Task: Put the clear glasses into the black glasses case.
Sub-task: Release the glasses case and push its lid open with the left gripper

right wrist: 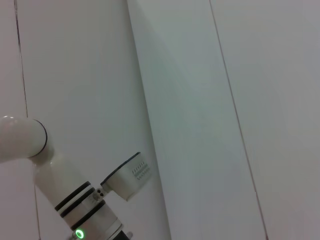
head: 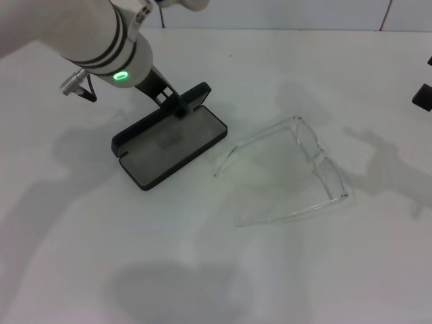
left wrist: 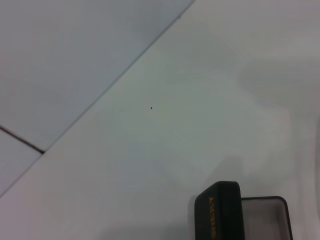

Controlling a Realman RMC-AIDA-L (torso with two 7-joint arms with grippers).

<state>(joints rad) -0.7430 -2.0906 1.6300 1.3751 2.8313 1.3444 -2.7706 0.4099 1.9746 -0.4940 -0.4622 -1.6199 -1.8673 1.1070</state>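
The black glasses case point(head: 172, 145) lies open left of the table's centre, grey lining up, with its lid point(head: 197, 94) raised at the far side. My left gripper point(head: 174, 101) reaches down from the upper left and is over the lid's right end. The left wrist view shows the lid's edge point(left wrist: 218, 212) with gold lettering, and part of the case's tray point(left wrist: 265, 220) beside it. The clear glasses point(head: 317, 162) lie on the table right of the case, apart from it, arms spread toward the case. My right gripper point(head: 424, 96) is at the right edge, far from both.
The white table point(head: 202, 270) meets a pale wall point(head: 270, 13) at the back. The left arm's white forearm with a green light point(head: 120, 75) hangs over the case's far left. In the right wrist view, the left arm point(right wrist: 75, 210) stands against the wall.
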